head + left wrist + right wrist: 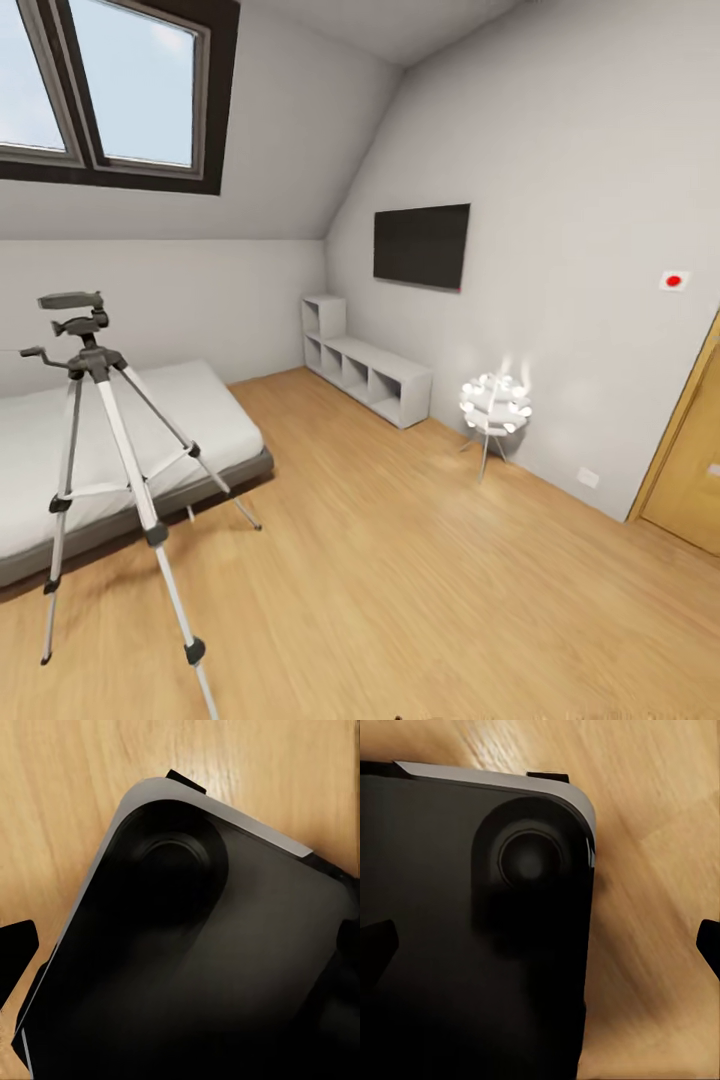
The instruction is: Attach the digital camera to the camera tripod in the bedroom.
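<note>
Head view: the camera tripod (110, 470) stands on the light wood floor (420, 570) at near left, just in front of the bed (120, 440), with its black head and handle on top and nothing mounted on it. White cube shelves (365, 370) line the far wall beneath a dark wall screen (421, 245); a small round lamp stand (494, 405) sits to the right, and a skylight window (110, 90) is at upper left. Wrist views: each looks down on the robot's dark base (202, 960) over the floor. The left end effector (180, 967) and right end effector (544, 952) show dark fingertip edges set wide apart, holding nothing.
</note>
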`<state>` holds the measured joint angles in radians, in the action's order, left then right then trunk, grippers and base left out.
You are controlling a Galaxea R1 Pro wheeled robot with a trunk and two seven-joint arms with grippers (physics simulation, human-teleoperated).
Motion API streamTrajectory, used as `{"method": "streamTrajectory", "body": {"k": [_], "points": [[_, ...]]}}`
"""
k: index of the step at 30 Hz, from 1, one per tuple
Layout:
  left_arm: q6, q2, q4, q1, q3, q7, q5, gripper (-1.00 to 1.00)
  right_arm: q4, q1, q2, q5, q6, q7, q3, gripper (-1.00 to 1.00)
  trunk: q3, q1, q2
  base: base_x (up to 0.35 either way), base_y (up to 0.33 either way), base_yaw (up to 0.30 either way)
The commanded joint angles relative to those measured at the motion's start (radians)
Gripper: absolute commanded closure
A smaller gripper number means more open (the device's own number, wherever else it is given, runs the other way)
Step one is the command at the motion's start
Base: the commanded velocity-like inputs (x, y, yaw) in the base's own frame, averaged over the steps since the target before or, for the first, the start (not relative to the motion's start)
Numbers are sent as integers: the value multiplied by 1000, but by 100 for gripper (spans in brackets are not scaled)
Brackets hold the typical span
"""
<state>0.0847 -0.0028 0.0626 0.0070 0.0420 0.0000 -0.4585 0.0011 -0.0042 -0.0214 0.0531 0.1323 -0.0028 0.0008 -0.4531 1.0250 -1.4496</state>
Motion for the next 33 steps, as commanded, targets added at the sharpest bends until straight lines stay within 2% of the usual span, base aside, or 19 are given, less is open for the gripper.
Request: {"method": "streamTrajectory", "body": {"k": [1, 13, 28, 33], "points": [[1, 0, 2, 1, 4, 0, 0, -100, 0, 0, 0, 6, 2, 0, 1, -100, -1, 0, 0, 0, 0, -294], [0, 0, 3, 1, -10, -1, 11, -100, 0, 0, 0, 11, 0, 1, 8, -100, -1, 0, 0, 234, 28, -294], [1, 0, 3, 1, -9, 0, 11, -100, 0, 0, 0, 8, 1, 1, 8, -100, -1, 0, 0, 316, 100, -294], [1, 0, 3, 1, -9, 0, 9, -100, 0, 0, 0, 9, 1, 0, 7, -100, -1, 0, 0, 158, 72, -294]]}}
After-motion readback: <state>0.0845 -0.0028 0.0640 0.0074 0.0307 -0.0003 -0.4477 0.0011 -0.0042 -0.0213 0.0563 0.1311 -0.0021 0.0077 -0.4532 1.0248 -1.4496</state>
